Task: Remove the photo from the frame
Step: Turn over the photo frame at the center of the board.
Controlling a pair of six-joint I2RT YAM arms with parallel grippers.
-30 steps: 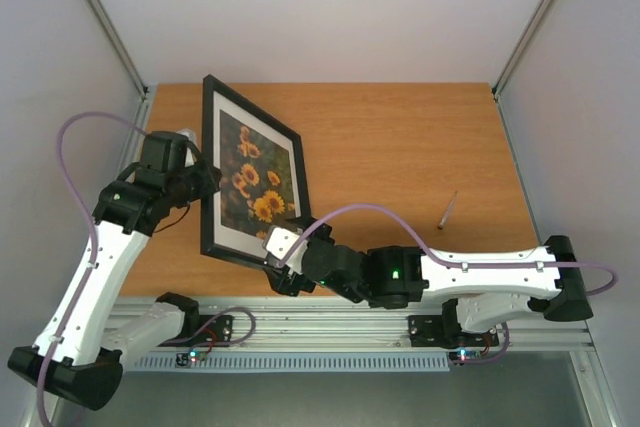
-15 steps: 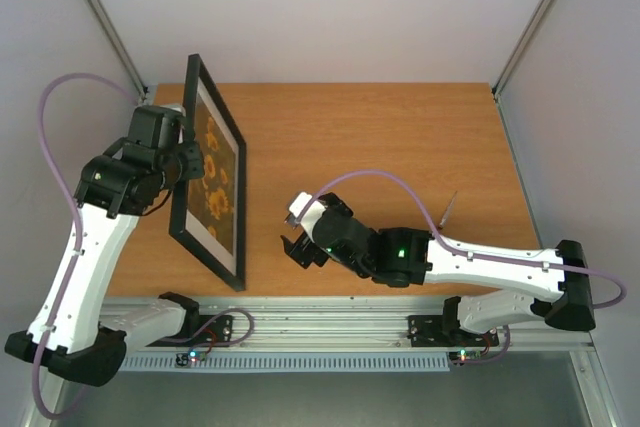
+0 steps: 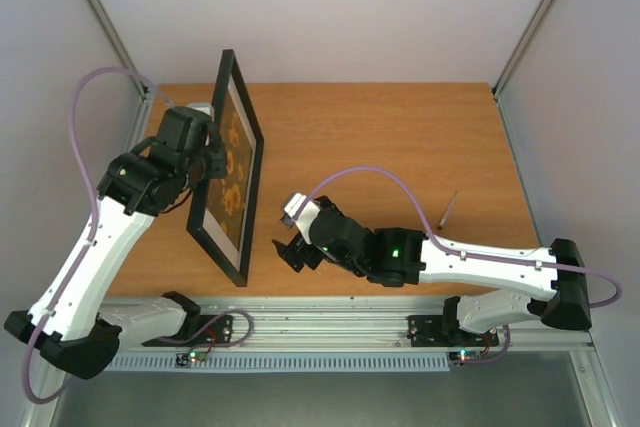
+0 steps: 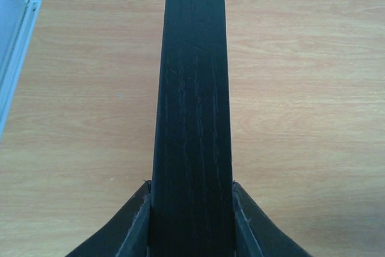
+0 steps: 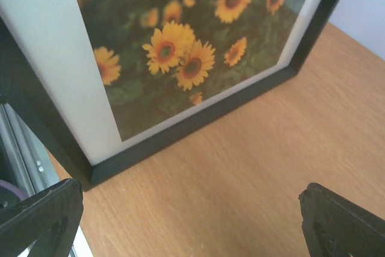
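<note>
The task has barely begun. The frame (image 5: 198,121) stands on edge at the left of the worktop (image 3: 400,147), tilted, with its glass side turned towards the right arm. The photo (image 5: 180,52) is inside it, behind the white mat (image 5: 60,58). The left tool (image 4: 191,215) is clamped on the frame's black bar, one finger on each side of it. The right tool (image 3: 292,252) hangs near the frame's lower corner with its fingers wide apart, holding nothing. The back of the frame is not shown, so whether any backing has been loosened cannot be told. By the look of it, opening the back and drawing the photo out are both left to do.
</note>
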